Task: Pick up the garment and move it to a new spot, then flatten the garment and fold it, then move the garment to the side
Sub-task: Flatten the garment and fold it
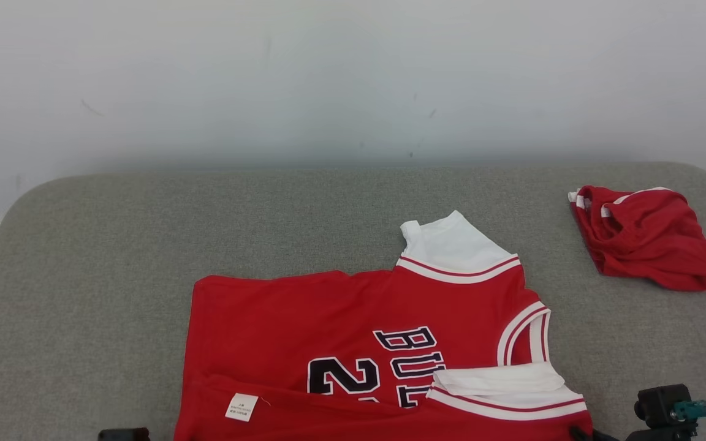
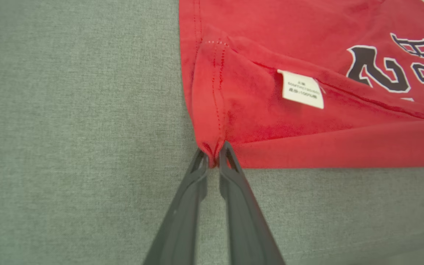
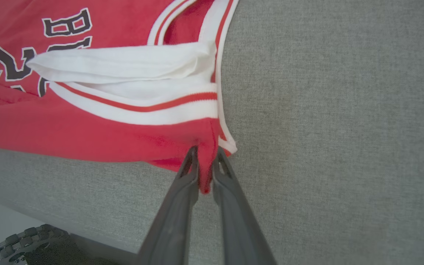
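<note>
Within left end effector, garment corner.

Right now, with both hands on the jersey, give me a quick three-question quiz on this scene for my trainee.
1. Multiple choice: what is the left hand pinching? A) a hem corner of the red jersey; B) its white label; C) nothing.
2. True or false: the right hand hangs open, clear of the jersey.
3. Short answer: where does the second red garment lie on the grey cushion?

Key:
1. A.
2. False: it is shut on a corner of the jersey.
3. At the far right of the cushion, apart from the jersey.
</note>
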